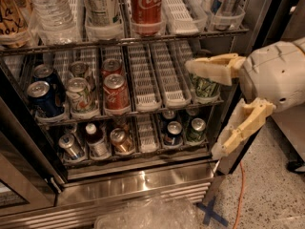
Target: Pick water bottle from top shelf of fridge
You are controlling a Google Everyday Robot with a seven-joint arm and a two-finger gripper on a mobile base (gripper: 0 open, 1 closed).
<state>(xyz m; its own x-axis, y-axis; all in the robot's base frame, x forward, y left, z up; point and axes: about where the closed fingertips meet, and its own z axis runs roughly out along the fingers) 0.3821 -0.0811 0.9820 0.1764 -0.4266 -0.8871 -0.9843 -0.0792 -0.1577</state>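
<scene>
Claw (202, 109) empty and spread wide at the right of the open fridge (143, 185); water bottle (51, 8) well apart from it, up and to the left.

Camera view: the bottle stands upright at the left end of the top shelf (167, 36), while the claw sits lower, level with the middle rack. One cream finger points left in front of a green can (205, 87) and the other slants down toward the floor (271, 194). Beside the bottle on the shelf are a labelled bottle (101, 6) and a red cola can (146, 4). The bottle is clear ribbed plastic. The racks are grey wire with white slotted strips, and the base grille is shiny steel. The floor is speckled, with an orange cable (240, 185), a blue tape cross (212, 213) and crumpled clear plastic (147, 213).
</scene>
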